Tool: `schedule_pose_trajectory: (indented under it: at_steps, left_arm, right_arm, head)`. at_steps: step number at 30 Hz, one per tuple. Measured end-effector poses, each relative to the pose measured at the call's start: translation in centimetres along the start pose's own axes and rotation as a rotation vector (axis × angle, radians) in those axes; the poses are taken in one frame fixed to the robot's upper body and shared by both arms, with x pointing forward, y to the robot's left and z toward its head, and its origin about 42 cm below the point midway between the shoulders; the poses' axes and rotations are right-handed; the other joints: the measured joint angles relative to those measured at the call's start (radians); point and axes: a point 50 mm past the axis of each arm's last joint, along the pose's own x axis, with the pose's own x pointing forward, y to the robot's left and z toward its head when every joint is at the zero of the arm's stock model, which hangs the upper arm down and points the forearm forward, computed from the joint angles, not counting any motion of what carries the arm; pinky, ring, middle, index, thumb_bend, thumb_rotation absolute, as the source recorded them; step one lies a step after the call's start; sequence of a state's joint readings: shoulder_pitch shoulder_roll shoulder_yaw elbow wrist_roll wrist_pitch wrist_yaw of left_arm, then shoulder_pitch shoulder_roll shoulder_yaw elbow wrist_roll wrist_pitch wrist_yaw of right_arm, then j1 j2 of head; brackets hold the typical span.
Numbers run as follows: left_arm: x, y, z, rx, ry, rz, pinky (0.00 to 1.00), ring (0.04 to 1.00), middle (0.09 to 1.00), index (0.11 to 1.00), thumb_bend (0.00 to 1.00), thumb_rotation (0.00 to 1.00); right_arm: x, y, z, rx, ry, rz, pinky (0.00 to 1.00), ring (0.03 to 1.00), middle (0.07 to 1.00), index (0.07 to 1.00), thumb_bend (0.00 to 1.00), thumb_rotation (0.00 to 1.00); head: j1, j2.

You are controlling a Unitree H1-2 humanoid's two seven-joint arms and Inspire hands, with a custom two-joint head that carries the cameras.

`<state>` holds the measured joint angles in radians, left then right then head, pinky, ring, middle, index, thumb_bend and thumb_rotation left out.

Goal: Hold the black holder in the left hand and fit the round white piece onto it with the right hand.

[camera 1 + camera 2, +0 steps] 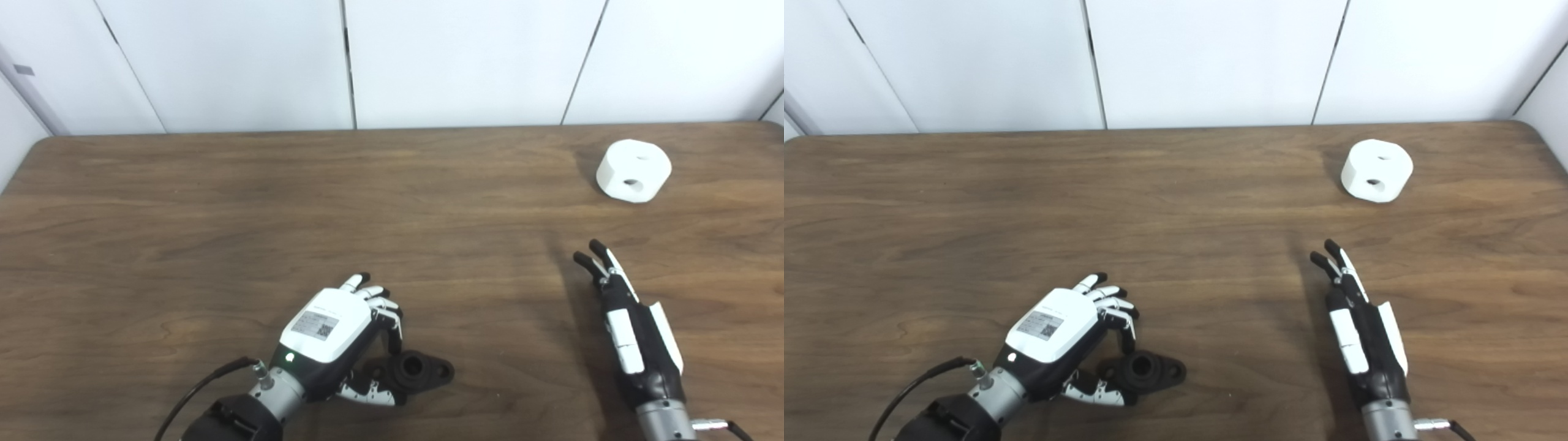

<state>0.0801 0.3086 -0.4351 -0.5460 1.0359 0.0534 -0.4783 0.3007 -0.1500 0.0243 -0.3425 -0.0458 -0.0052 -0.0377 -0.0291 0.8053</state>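
Left robot hand (343,334) cups black holder (411,369); white piece (634,170) apart.

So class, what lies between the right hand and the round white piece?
Nothing: only bare table separates the right hand from the round white piece, in both eye views.

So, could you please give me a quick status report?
Left hand curled around black holder, still on table. Right hand open, empty. White piece far right, path clear.

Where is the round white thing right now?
The round white piece sits alone on the table, at its far right corner, well beyond the right hand, which isn't touching it.
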Motion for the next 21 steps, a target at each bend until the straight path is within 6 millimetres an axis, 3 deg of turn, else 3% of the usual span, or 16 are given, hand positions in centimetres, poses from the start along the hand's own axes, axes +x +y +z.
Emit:
schedule_pose_trajectory:
  at_steps: [12,16,21]
  left_arm:
    - [0.2,0.4,-0.3,-0.011,0.014,-0.027,0.98,0.878,0.774,0.487,0.52,0.06]
    - [0.4,0.4,-0.5,-0.002,0.005,-0.025,0.97,0.874,0.772,0.487,0.52,0.06]
    - [0.7,0.1,-0.6,-0.005,-0.002,-0.009,0.97,0.882,0.770,0.487,0.52,0.06]
  right_arm:
    - [0.7,-0.7,1.2,-0.010,-0.015,-0.026,1.00,0.958,0.911,0.959,0.62,0.97]
    - [2.2,-1.6,2.5,-0.026,-0.061,-0.052,0.99,0.952,0.908,0.941,0.61,0.87]
    - [4.7,-3.0,5.4,-0.170,-0.141,-0.084,0.93,0.938,0.910,0.930,0.60,0.78]
  head:
    - [-0.015,-0.031]
    - [-0.037,-0.050]
    - [-0.044,-0.078]
